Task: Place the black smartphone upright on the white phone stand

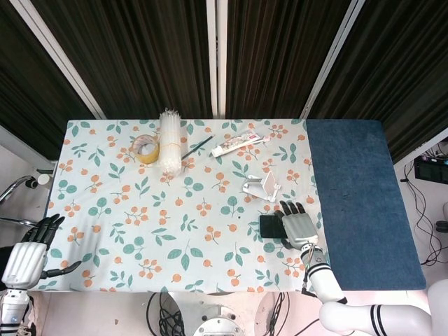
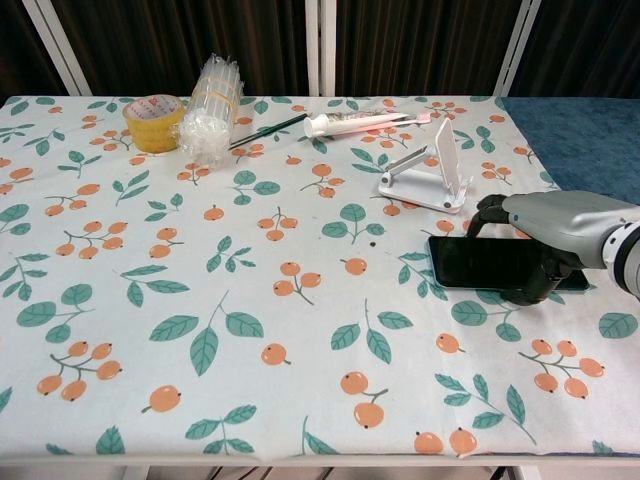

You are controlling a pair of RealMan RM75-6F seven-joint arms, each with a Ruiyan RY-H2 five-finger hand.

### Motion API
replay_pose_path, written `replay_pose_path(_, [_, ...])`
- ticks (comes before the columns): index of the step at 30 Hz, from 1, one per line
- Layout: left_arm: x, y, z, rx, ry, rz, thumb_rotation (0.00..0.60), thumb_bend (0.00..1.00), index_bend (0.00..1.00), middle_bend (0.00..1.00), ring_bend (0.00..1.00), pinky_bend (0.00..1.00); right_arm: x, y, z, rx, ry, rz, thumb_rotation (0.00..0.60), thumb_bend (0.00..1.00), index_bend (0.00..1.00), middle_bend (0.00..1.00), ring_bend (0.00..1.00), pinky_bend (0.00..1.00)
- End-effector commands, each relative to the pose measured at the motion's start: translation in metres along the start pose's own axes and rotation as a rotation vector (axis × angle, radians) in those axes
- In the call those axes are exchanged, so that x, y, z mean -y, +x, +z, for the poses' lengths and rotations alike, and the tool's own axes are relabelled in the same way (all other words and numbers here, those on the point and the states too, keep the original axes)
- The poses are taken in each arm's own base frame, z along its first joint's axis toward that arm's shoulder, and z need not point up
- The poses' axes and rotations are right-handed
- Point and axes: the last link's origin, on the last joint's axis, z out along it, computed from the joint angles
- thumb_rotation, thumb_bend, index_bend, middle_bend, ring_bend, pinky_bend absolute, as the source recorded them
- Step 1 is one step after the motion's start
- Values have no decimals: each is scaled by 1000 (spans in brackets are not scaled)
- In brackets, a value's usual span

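Note:
The black smartphone (image 2: 480, 262) (image 1: 268, 225) lies flat on the floral tablecloth, just in front of the white phone stand (image 2: 430, 180) (image 1: 262, 187). My right hand (image 2: 550, 232) (image 1: 299, 227) covers the phone's right part. Its fingers curl over the far edge and its thumb sits at the near edge, so it grips the phone. The stand is bare, with its backrest tilted up. My left hand (image 1: 28, 255) hangs off the table's left front corner with its fingers apart, holding nothing. It does not show in the chest view.
At the back stand a yellow tape roll (image 2: 155, 120), a bundle of clear tubes (image 2: 210, 105), a black pen (image 2: 268, 128) and a white tube (image 2: 360, 122). A blue cloth (image 2: 580, 130) covers the table's right end.

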Motion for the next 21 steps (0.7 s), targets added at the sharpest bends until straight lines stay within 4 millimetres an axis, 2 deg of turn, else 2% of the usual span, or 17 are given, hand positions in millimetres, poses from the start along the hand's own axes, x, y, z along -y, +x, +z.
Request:
replay_pose_path(1, [0, 0, 0, 0, 1, 1, 311, 51, 73, 57, 79, 216, 1, 1, 0, -17, 8, 18, 600, 264, 448, 0, 0, 0])
replay_pose_path(6, [1, 0, 0, 1, 2, -1, 311, 52, 73, 57, 79, 216, -1, 1, -1, -24, 17, 48, 600, 295, 508, 13, 0, 0])
replay_pose_path(13, [0, 0, 0, 2, 3, -3, 312, 51, 73, 57, 79, 216, -3, 2, -4, -45, 38, 70, 600, 319, 532, 149, 0, 0])
replay_pose_path(21, [0, -1, 0, 6, 3, -7, 310, 52, 73, 57, 80, 216, -5, 2, -6, -54, 47, 89, 600, 324, 532, 247, 0, 0])
